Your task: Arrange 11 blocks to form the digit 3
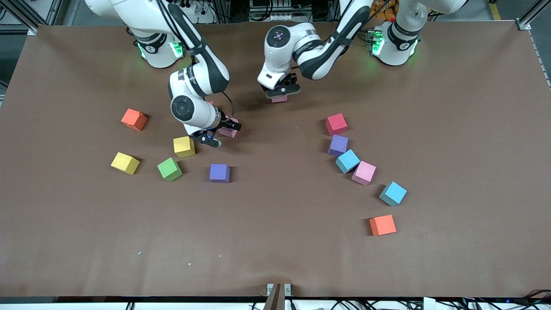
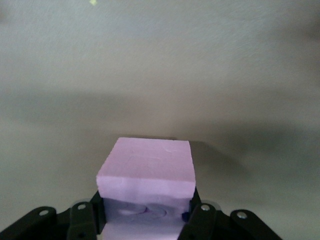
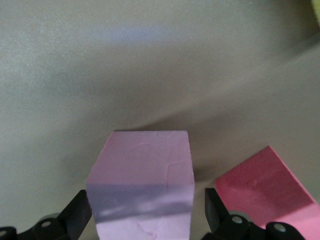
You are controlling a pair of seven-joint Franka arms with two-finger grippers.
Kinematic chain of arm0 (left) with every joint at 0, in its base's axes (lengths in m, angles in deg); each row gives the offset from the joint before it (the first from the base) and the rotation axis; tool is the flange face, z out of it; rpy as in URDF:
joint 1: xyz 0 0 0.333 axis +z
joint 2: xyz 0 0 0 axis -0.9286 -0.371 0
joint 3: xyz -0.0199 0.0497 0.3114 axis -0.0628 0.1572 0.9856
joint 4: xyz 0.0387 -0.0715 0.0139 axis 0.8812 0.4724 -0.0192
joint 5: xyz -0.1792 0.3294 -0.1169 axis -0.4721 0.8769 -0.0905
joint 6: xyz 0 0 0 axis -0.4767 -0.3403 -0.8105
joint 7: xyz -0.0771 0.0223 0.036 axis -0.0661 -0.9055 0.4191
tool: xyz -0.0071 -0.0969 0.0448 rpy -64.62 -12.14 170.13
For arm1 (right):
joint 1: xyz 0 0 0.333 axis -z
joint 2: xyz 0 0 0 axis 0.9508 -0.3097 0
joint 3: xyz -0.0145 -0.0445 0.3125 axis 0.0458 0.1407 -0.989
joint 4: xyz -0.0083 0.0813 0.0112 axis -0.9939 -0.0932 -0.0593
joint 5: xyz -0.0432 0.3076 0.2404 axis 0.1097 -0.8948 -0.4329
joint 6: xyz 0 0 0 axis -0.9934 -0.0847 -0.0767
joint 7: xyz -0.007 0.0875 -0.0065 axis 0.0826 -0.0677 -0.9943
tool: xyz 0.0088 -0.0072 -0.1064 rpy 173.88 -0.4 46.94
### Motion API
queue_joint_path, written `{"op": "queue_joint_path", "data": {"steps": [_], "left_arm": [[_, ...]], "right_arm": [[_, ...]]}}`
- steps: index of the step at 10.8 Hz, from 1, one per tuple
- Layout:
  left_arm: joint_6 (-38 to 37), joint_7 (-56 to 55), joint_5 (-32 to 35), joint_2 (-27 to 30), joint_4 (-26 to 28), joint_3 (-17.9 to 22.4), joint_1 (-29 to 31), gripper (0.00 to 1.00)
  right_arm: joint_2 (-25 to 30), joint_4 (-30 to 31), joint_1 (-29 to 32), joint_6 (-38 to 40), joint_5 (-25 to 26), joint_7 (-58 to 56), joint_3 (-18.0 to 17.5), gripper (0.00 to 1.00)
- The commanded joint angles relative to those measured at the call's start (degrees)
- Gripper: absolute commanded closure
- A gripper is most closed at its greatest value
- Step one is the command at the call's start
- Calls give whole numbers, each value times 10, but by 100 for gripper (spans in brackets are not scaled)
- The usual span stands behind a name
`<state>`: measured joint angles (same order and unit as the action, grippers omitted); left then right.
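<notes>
Your left gripper (image 1: pixel 280 92) clamps a pink foam cube (image 2: pixel 146 167) squarely between its fingers, over bare table; your right gripper (image 1: pixel 220 132) stands wide, straddling another pink foam cube (image 3: pixel 142 182).

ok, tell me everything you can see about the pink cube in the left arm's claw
The small matte pink foam cube has crisp edges and a faintly dented face. It sits upright and square between the left claw's black fingers, which are shut on its two sides. It is midway along the arms' side of the table, with the brown table covering under it.
</notes>
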<state>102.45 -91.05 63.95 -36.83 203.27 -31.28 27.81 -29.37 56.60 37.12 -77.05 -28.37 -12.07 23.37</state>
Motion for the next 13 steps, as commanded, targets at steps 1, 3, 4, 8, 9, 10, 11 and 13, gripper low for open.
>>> {"op": "queue_joint_path", "data": {"steps": [1,3,4,8,9,10,11,13], "left_arm": [[-19,27,29,-31,-31,1,1,96],[-19,32,29,-39,-38,1,1,94],[-19,32,29,-40,-43,1,1,94],[-19,57,30,-46,-54,2,1,87],[-19,64,30,-46,-55,2,1,86],[-19,64,30,-46,-56,2,1,81],[-19,64,31,-49,-60,3,1,64],[-19,59,33,-53,-69,5,2,0]], "right_arm": [[2,1,-3,-6,-17,5,4,71],[27,-8,9,32,-10,-10,9,84],[35,-24,20,71,-5,-33,11,85],[49,-95,56,203,101,-122,26,86],[55,-111,55,225,139,-128,25,86],[60,-127,52,248,163,-153,25,86],[58,-152,52,279,171,-189,25,86],[57,-187,57,322,192,-259,26,87]]}}
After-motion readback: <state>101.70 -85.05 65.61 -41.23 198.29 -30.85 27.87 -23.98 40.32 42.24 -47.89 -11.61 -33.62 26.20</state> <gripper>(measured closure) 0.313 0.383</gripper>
